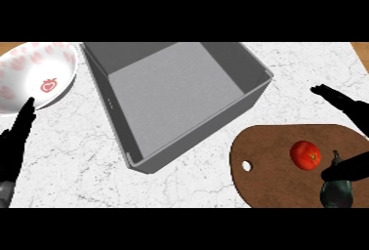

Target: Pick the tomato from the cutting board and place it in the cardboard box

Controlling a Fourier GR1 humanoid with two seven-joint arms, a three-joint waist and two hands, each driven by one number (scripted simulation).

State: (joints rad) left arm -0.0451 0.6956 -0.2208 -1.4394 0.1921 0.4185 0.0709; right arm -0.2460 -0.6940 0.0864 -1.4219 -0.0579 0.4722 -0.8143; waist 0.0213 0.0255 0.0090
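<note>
A red tomato (pixel 305 155) lies on the brown cutting board (pixel 270 161) at the lower right of the head view. My right hand (pixel 344 105) hovers at the right edge, its fingers straight above the board's far side and its thumb (pixel 346 167) low beside the tomato, apart from it. The hand is open and holds nothing. A large grey box (pixel 173 93) with an open top stands in the middle, left of the board. At the left edge my left hand (pixel 16 136) rests open, fingers up.
A white bowl (pixel 36 73) with red strawberry prints sits at the upper left, close to the box's left wall. The counter is white marble. A strip of wood shows at the far corners.
</note>
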